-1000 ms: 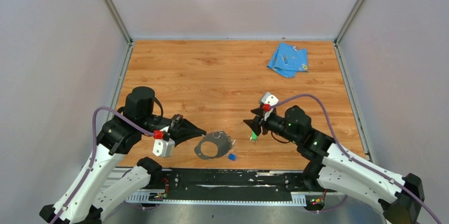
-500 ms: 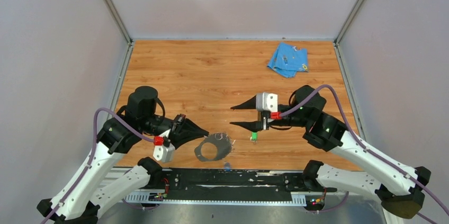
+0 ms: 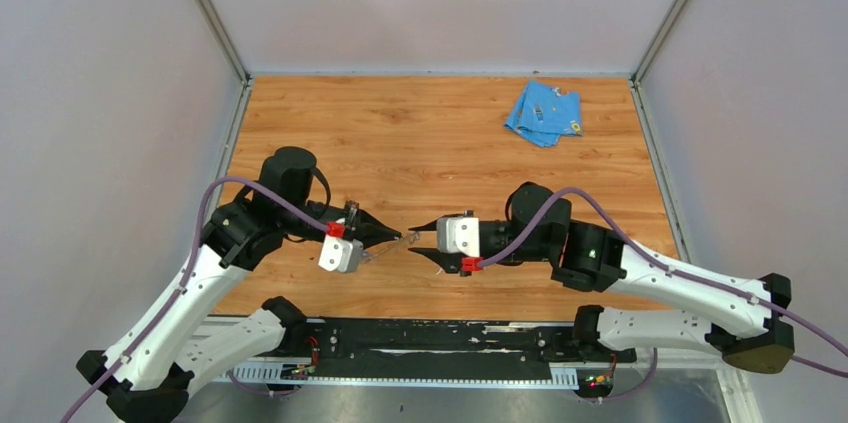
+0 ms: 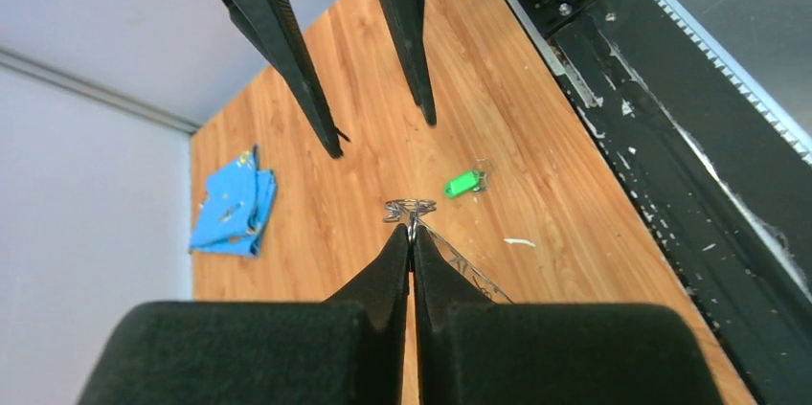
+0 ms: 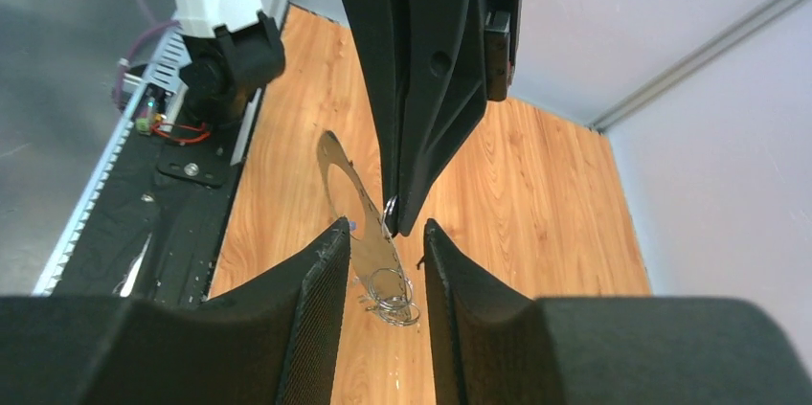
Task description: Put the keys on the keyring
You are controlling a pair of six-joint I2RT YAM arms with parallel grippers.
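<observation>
My left gripper [image 4: 412, 228] is shut on a small wire ring at the end of the keyring [image 5: 369, 237], a thin grey metal band with an oval hole. It holds the band tilted above the table. A bunch of small wire rings [image 5: 388, 295] hangs from the band. My right gripper [image 5: 386, 225] is open and faces the left one tip to tip [image 3: 412, 239], its fingers on either side of the band and apart from it. The green key [image 4: 464, 182] lies on the wood below. A tiny blue speck [image 5: 352, 224] shows beside the band, too small to tell as the blue key.
A light-blue cloth [image 3: 543, 112] lies at the far right of the wooden table. The black base rail [image 3: 430, 338] runs along the near edge. Grey walls enclose the table on three sides.
The left gripper has kept the keyring above the table and hardly moved. The right arm has swung left, away from the green key, and its jaws have narrowed around the band.
</observation>
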